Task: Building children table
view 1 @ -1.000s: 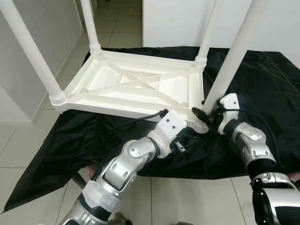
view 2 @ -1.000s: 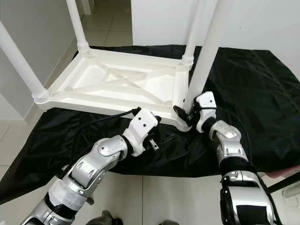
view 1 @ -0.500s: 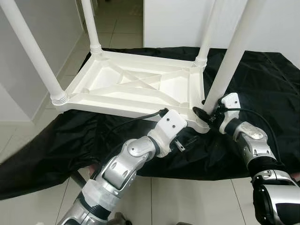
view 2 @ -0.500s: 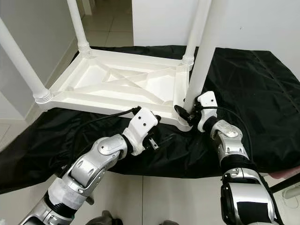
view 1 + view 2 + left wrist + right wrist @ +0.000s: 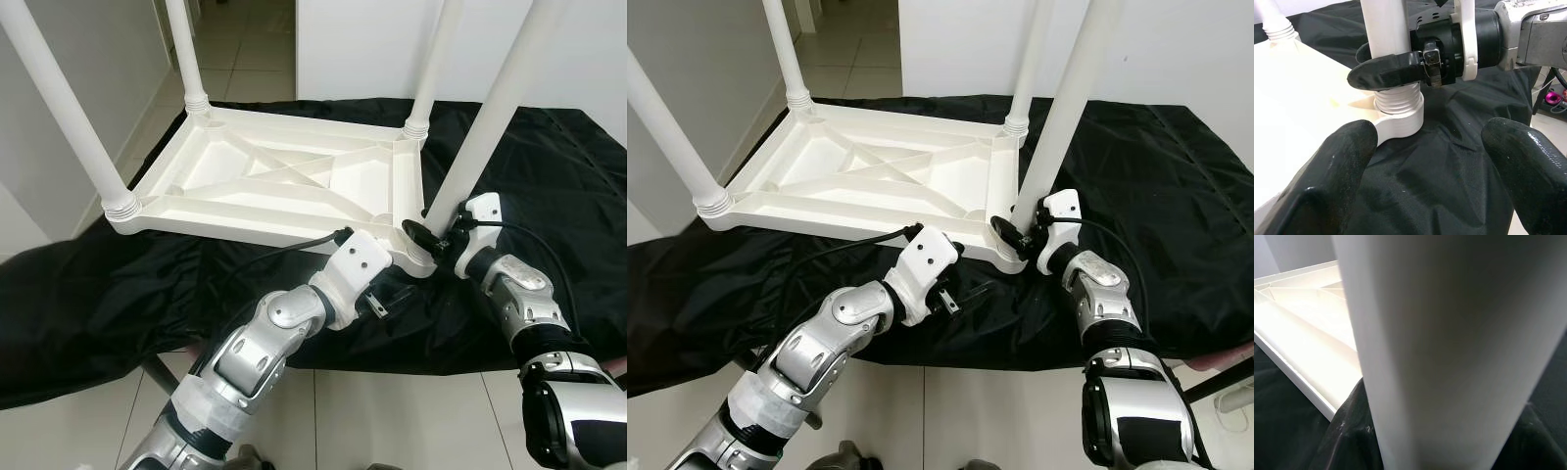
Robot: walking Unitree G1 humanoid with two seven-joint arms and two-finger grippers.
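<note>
Table top: one white plastic top is lying upside down on the cloth, its ribbed underside facing up.
Legs: four white round legs are standing up from its four corners, counted as two far and two near.
Far legs: one is rising at the far left corner, one at the far right corner.
Near left leg: it is sitting in its ridged collar at the near left corner and leaning outward.
Near right leg: it is standing tilted in the near right corner socket, its threaded end showing just above the socket in the left wrist view.
Right gripper: its black fingers are clamping the near right leg just above the socket; one finger is wrapping across the front of the leg.
Left gripper: it is hovering low over the cloth just beside the near right corner, pointing at it, its two fingers spread wide and touching nothing.
Cloth: one black sheet is spreading under the table top over a raised work table.
Floor: pale tiles are showing around the cloth.
Wall: one white wall is standing behind the far edge of the cloth.
</note>
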